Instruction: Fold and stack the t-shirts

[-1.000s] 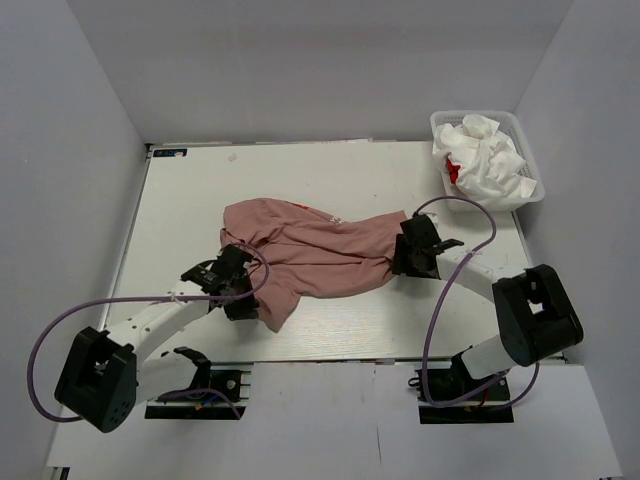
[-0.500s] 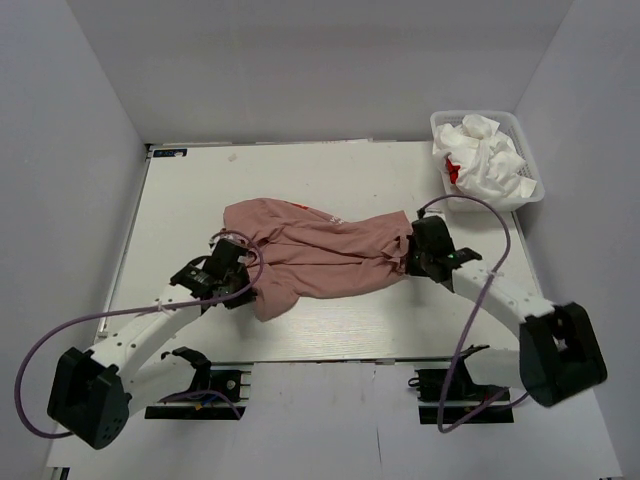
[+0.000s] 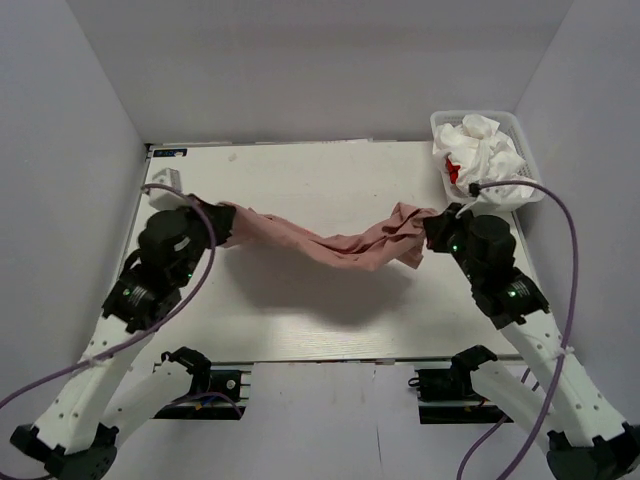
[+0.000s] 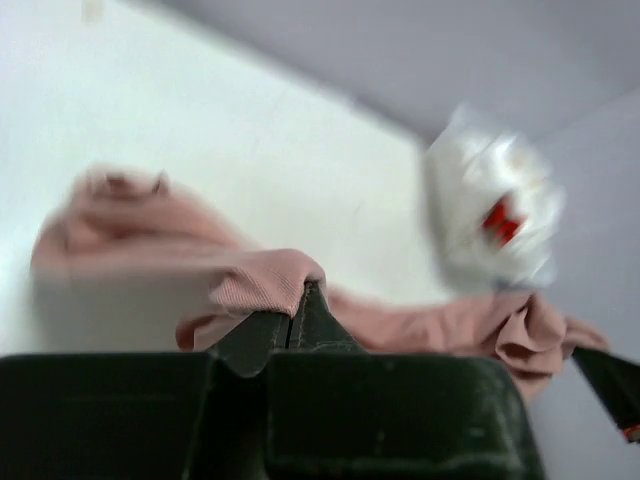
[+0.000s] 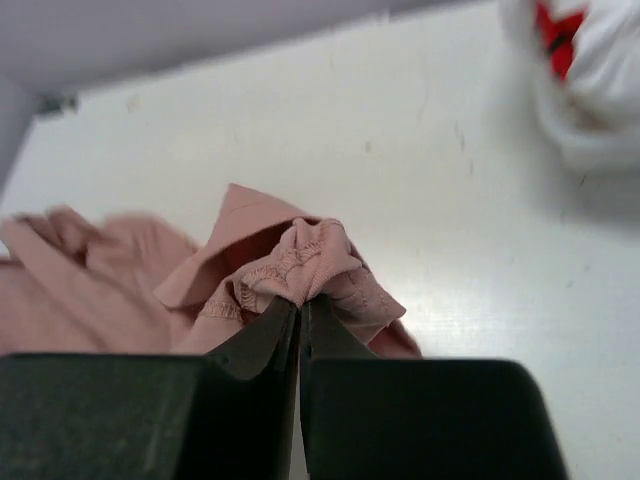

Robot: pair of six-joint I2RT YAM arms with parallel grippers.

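Pink t-shirt (image 3: 345, 248), one, strung between left jaws and right jaws, each clamped on it, one basket (image 3: 527, 150)

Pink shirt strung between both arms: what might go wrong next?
The jaws pinch only small bunched folds of the pink shirt, so it may slip under tension. It hangs roped up, so it may land crumpled. The right arm sits close to the basket and might bump it.
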